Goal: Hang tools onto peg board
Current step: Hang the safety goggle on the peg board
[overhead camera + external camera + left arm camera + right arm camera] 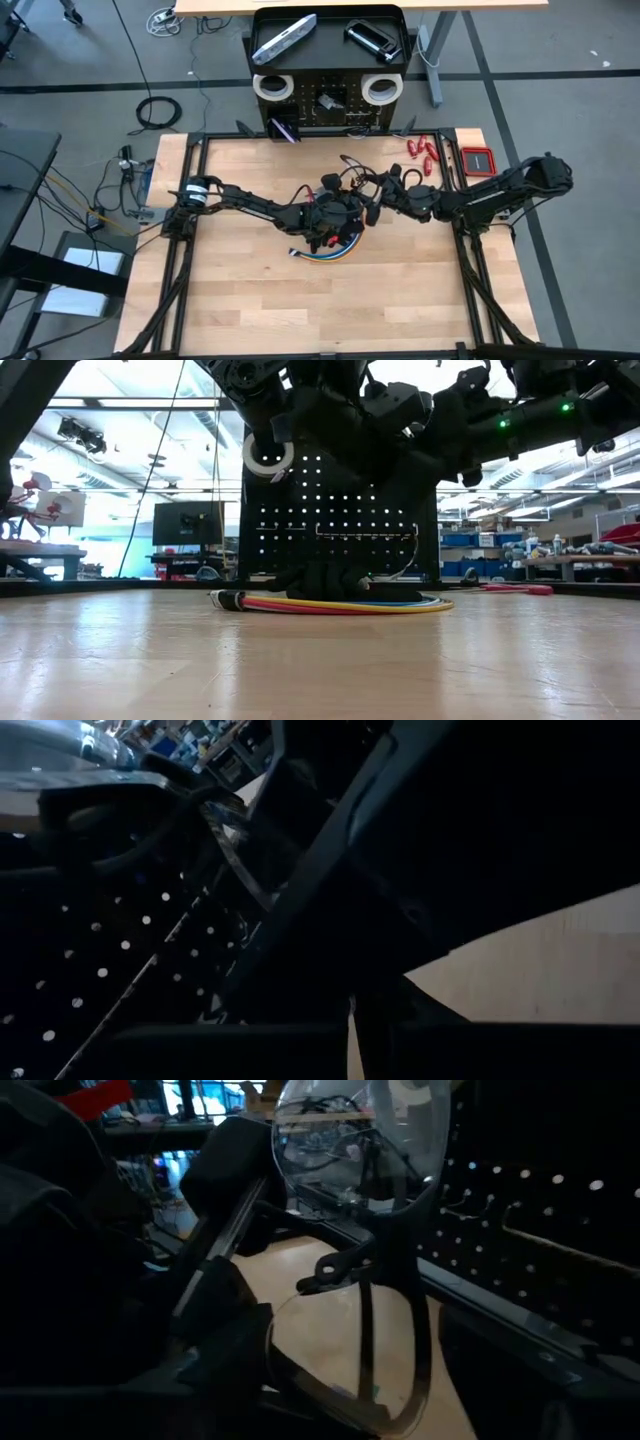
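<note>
Pegboard [330,98] stands upright at the far edge of the wooden tabletop [250,290], a black perforated panel with a shallow tray on top. In the tray lie a silver-grey flat bar [284,38] on the left and a black clamp [372,38] on the right. Two white tape rolls hang on the panel face, one at the left [271,86], one at the right [380,90]; a purple-handled tool [283,129] sits low at the panel's left, grey metal pieces [328,102] near its middle. Small red-handled tools [424,152] lie on the tabletop's far right, just beside a red flat case [478,160]. Both arms meet over the middle of the tabletop. Left gripper [335,218] is high over a bundle of coloured cables [330,603] lying flat on the wood, jaws drawn tight together; whether they pinch anything cannot be told, the fingers being lost in dark. Right gripper [385,192] hangs just beside the left one, toward the pegboard, jaws spread wide; what, if anything, lies between them cannot be told. The right wrist view shows a clear round lens on a dark frame [365,1150] close ahead, above the wood.
</note>
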Robot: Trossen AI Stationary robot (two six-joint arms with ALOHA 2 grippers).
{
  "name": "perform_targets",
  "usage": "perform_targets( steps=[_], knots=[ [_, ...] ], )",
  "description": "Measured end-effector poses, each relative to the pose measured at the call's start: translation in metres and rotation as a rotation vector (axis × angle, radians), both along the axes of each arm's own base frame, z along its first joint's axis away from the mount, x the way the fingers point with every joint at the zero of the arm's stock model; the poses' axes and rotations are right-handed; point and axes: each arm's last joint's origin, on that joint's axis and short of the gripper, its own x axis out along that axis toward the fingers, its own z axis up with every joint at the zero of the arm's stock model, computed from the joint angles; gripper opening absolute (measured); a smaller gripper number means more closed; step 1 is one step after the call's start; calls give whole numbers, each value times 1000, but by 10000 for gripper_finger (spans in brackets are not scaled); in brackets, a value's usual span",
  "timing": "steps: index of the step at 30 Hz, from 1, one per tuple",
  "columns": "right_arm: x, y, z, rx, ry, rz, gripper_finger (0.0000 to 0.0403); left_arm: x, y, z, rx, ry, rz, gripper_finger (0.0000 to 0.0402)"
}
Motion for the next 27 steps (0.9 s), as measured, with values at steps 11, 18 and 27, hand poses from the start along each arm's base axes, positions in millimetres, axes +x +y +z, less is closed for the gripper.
perform_targets(
  steps=[11, 18, 27],
  knots=[
    [-2, 3, 2, 56, -21, 97, 184, -1, -8, 1, 22, 17, -12, 6],
    [-12, 5, 13, 123, -16, 212, 216, -1, -20, 5, 24, 10, -60, 17],
    [-21, 6, 27, 125, -66, 315, 114, -5, -27, 21, 42, -13, -105, 68]
  ],
)
